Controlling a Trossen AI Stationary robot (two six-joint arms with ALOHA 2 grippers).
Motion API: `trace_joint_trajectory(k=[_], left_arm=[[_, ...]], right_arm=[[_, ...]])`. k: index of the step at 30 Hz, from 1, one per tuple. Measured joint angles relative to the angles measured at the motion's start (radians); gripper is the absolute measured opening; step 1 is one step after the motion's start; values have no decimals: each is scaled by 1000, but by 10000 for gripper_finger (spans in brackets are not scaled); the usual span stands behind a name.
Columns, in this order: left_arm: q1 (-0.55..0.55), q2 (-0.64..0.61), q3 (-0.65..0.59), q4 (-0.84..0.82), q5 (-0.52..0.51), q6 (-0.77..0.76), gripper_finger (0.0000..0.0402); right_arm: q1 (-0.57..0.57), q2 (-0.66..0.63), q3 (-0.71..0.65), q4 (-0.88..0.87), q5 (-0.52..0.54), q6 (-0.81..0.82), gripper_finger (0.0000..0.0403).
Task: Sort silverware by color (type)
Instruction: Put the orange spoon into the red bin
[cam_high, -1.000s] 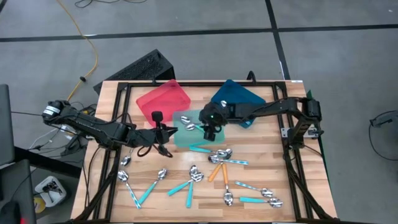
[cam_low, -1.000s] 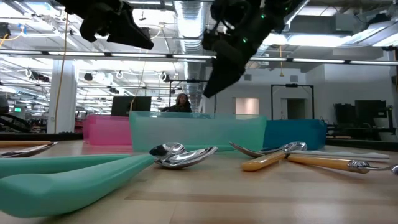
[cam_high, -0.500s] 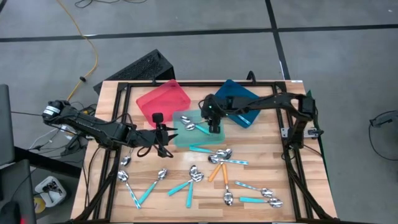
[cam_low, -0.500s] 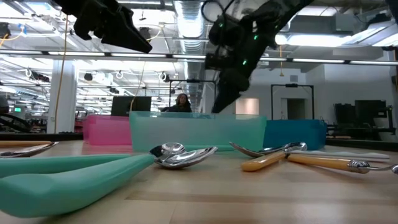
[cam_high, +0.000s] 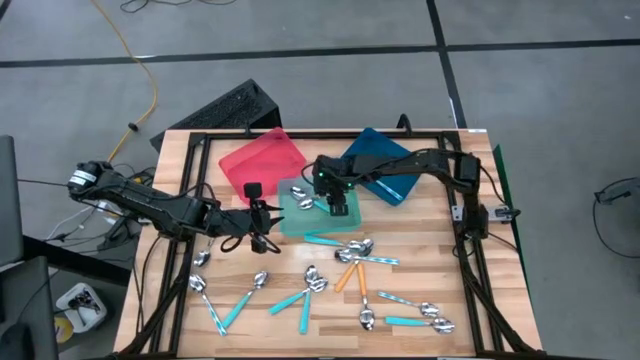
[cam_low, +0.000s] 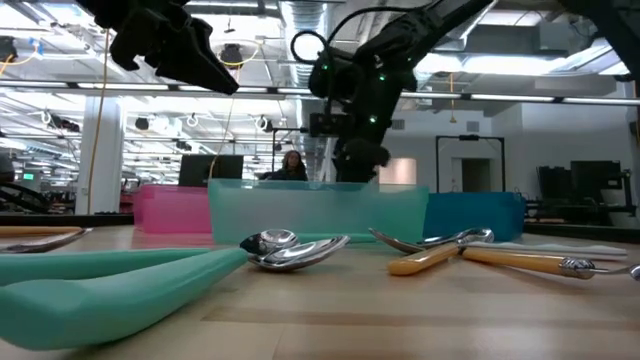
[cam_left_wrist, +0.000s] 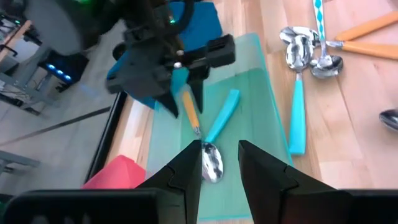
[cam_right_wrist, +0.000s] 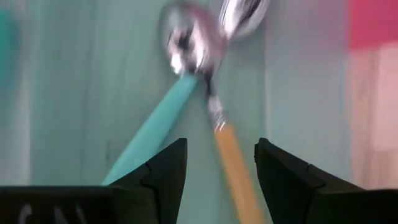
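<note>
Right gripper (cam_high: 338, 203) hangs over the teal tray (cam_high: 290, 222), fingers spread and empty, straddling the orange spoon (cam_left_wrist: 189, 112) that lies in the tray; no contact made out. Orange spoon's bowl sits against the bowl of a teal spoon (cam_left_wrist: 222, 113) lying beside it in the same tray, handles fanning apart. Judged step: pulling a wrongly sorted orange-handled spoon out of the teal tray. Next move calls for a descent onto the orange handle alone, closing well clear of the teal handle and the touching bowls, then a lift and carry to another tray. Risk: dragging the teal spoon along. Left gripper (cam_high: 262, 226) waits at the tray's left edge, fingers part-open, holding nothing. Red tray (cam_high: 262, 160) and blue tray (cam_high: 378, 158) stand behind the teal one. Remaining spoons (cam_high: 352, 250), teal, orange and pale-handled, lie scattered on the table (cam_high: 430, 270) nearer the front, still unsorted.
</note>
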Motion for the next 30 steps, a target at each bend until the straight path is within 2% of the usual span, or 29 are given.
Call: trace_joint_trajectory(k=[11,19,30], left_arm=[[20,0,-49,-8,5,-44,94],[22,0,-49,6,6,-48,94],[22,0,-49,5,6,-50,94]], right_arm=[[-6,64,7,-1,3,-11,207],[-14,61,6,-13,1,-10,204],[-21,61,6,-35,-6,-8,139]])
